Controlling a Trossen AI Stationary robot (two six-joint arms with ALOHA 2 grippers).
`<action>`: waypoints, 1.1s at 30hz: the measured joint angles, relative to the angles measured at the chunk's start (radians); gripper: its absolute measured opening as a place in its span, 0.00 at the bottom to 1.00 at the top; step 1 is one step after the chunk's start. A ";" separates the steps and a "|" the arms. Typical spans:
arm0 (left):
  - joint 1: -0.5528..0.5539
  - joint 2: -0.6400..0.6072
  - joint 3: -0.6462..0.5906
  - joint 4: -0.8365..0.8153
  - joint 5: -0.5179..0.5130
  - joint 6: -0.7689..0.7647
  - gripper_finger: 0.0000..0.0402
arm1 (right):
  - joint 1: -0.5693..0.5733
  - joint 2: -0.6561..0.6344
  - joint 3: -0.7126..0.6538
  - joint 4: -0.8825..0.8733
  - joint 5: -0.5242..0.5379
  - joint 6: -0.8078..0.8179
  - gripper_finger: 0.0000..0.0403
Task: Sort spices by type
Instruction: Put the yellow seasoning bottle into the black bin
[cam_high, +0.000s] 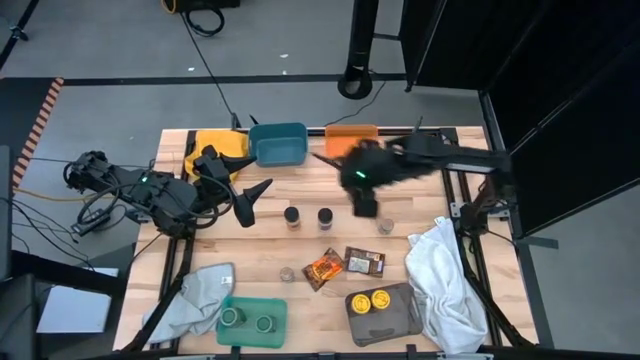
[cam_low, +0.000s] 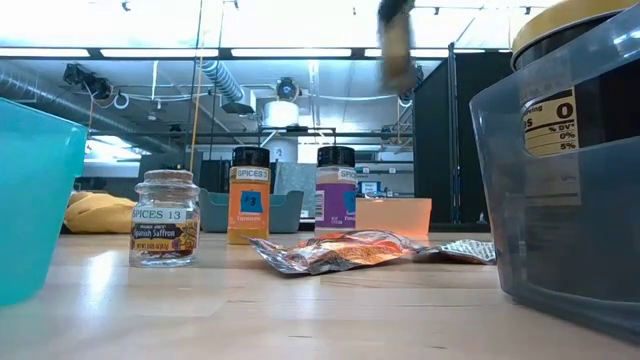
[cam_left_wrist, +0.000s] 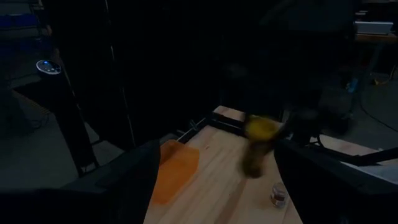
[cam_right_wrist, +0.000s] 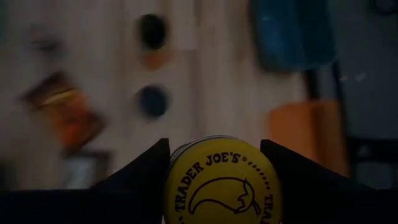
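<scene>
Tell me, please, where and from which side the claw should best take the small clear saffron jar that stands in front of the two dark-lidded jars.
Grip the saffron jar across its round glass body, just under its lid, coming straight down from above. It stands upright and alone, with free table all around it, so the fingers should fit on opposite sides. The two dark-lidded jars stand well behind it.

Motion blur smears the raised jar (cam_low: 396, 45); the grey bin (cam_low: 560, 190) is cut off.

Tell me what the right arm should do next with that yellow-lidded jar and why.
Probably carry it toward the grey tray and lower it there. The right gripper is clamped on a yellow-lidded jar held above the table, and the tray already holds two yellow-lidded jars.
</scene>
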 joint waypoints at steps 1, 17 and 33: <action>0.000 0.000 0.000 0.000 0.000 0.000 0.80 | 0.031 -0.033 -0.001 -0.039 -0.004 0.052 0.57; 0.000 0.000 0.000 0.000 0.000 0.000 0.80 | 0.691 -0.199 -0.138 -0.173 0.166 0.989 0.57; 0.000 0.000 0.000 0.000 0.008 0.000 0.80 | 0.779 0.008 -0.297 -0.028 0.011 1.030 0.57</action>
